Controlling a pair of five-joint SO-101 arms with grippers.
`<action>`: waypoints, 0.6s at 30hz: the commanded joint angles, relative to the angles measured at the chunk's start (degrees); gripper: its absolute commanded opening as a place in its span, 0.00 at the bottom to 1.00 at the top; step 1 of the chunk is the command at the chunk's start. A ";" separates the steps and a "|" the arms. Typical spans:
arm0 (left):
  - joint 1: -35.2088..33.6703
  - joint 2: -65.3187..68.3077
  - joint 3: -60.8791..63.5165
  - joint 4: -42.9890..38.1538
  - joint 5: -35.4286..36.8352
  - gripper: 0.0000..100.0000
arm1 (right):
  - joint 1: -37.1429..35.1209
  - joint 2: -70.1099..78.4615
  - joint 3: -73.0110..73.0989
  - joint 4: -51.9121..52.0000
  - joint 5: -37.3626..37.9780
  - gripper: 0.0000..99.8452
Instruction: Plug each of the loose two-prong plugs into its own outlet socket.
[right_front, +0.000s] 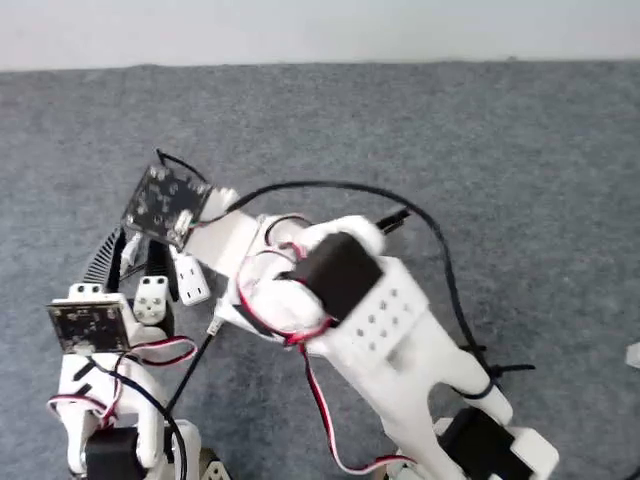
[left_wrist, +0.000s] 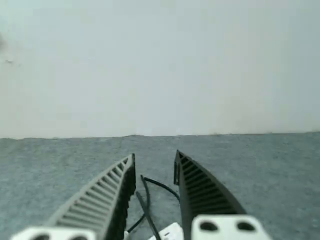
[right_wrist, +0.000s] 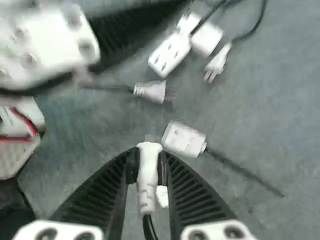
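I have the right gripper pinching a white plug by its body, nose toward the outlet block just ahead for insertion, while the left gripper sits spread, holding nothing.

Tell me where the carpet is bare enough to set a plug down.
Bare: the carpet strip along the wall, and right of the black cable. Crowded: around the outlet strip between the two arms.

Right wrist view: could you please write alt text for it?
The right end effector grips a white plug over grey carpet, near a white socket. Beyond lie a loose plug and an outlet strip.
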 joint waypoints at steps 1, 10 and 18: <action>-5.98 0.18 -0.13 -2.81 0.62 0.14 | 1.80 -1.63 6.07 -4.44 0.79 0.01; -12.04 0.18 3.91 1.58 0.62 0.14 | 14.11 5.41 21.80 -21.41 -7.91 0.01; -11.96 0.18 10.51 -5.45 0.70 0.14 | 16.13 19.91 15.03 -25.10 -17.93 0.01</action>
